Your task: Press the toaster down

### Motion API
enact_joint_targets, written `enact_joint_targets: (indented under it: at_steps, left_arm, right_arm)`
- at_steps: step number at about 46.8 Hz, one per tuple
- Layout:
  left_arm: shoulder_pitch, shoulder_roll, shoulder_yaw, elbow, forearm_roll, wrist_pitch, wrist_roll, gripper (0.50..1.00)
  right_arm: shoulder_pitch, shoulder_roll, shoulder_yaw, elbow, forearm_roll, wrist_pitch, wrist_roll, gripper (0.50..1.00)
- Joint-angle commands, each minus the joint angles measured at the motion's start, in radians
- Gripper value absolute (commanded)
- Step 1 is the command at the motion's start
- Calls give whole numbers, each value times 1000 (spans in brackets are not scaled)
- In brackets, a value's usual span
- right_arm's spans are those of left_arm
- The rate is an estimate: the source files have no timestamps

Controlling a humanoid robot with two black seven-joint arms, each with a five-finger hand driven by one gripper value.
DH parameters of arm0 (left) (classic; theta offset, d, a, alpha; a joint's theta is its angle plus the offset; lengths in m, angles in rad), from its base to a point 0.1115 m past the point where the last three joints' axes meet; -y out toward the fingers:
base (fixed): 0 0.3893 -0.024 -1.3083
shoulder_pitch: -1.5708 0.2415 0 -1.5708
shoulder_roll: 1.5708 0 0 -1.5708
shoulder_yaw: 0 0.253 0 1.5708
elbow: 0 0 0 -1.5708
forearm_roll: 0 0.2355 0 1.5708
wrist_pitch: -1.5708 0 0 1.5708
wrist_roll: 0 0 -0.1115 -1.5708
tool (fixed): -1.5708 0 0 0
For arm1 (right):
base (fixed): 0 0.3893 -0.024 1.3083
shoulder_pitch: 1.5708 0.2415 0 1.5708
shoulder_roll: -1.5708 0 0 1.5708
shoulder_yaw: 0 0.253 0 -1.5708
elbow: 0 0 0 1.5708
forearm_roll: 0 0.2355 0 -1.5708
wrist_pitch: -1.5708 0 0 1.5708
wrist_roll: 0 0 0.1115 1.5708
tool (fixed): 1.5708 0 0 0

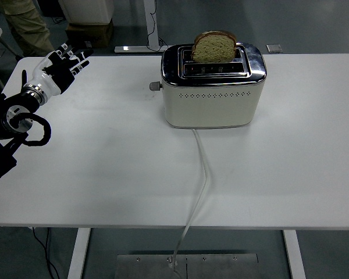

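A: Left hand (57, 68), white-and-black, five-fingered — fingers (75, 58) spread apart, holding nothing, raised over the far-left part of the white matte table (104, 174). Right hand nowhere in view.

B: And the cream, round-cornered metal toaster with chrome top (212, 87)?

A: Well off to the hand's right, slightly nearer the table's front edge. Small knob-like lever (155, 86) jutting from the end facing the hand. Slice of brown bread (214, 46) standing high in the far slot, so probably not pressed yet.

B: Risks from here?

A: Plenty. Small, rounded lever, likely slippery; easy to glance off with a broad fingertip. Glossy chrome and smooth enamel sides, little grip anywhere. Smooth tabletop too, so a sideways push instead of a downward one likely to slide the whole body away. White flat cord (200, 174) trailing from the toaster's front over the near edge — possible snag if dragged.

B: Bread?

A: Porous, light, loosely seated; could tip out with a hard knock.
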Motion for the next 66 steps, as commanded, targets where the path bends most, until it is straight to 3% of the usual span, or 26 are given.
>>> enact_joint_targets:
  at_steps: [1, 11, 55, 66]
  left_arm:
    - [0, 0, 0, 0, 1, -1, -1, 1000]
    - [3, -3, 2, 0, 27, 2, -40, 1000]
    - [-3, -26, 2, -11, 85, -7, -40, 1000]
    - [-17, 0, 2, -104, 91, -10, -38, 1000]
  right_arm:
    - [0, 0, 0, 0, 0, 0, 0, 998]
    - [0, 0, 0, 0, 0, 0, 0, 1000]
    - [0, 0, 0, 0, 0, 0, 0, 1000]
    - [0, 0, 0, 0, 0, 0, 0, 1000]
